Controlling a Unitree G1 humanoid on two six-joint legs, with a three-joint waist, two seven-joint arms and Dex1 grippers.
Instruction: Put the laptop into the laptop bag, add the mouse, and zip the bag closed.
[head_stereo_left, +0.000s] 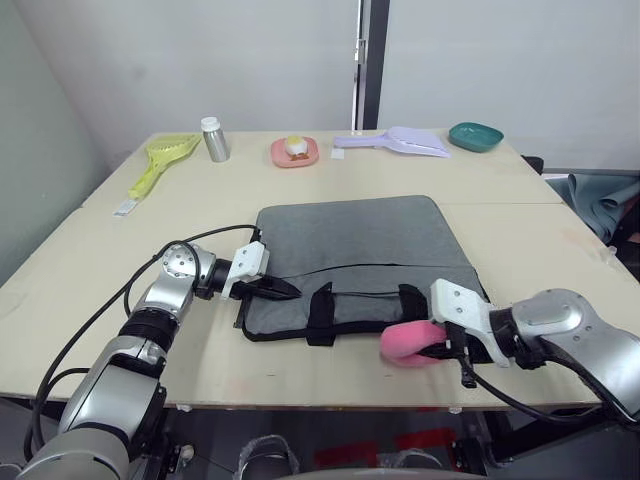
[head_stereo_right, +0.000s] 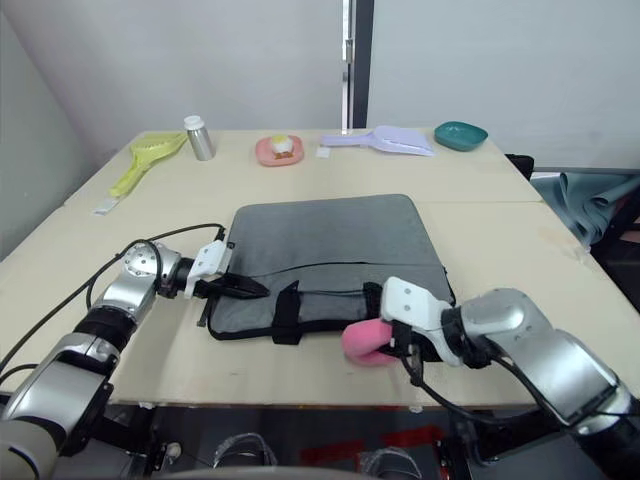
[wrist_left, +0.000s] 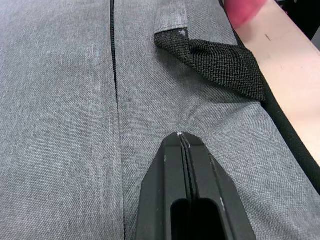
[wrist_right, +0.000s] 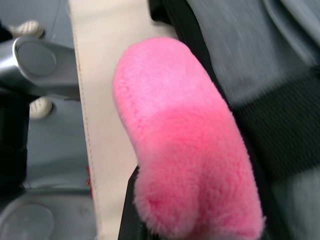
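The grey laptop bag (head_stereo_left: 360, 240) lies flat on the table, its black strap handles (head_stereo_left: 320, 315) toward the front edge. My left gripper (head_stereo_left: 285, 290) is shut, its tip pressed on the fabric at the bag's front left corner, beside the zipper line (wrist_left: 114, 75) and short of a black strap (wrist_left: 220, 60). At the front right corner my right gripper (head_stereo_left: 442, 346) is shut on the pink plush charm (wrist_right: 185, 140), which lies on the table beside the bag. The laptop and the mouse are out of view.
Along the far edge stand a yellow-green scoop (head_stereo_left: 165, 160), a silver bottle (head_stereo_left: 214, 140), a pink plate (head_stereo_left: 294, 151) with food, a lilac scoop (head_stereo_left: 400, 141) and a teal bowl (head_stereo_left: 475, 136). A grey cloth (head_stereo_left: 605, 205) hangs off to the right.
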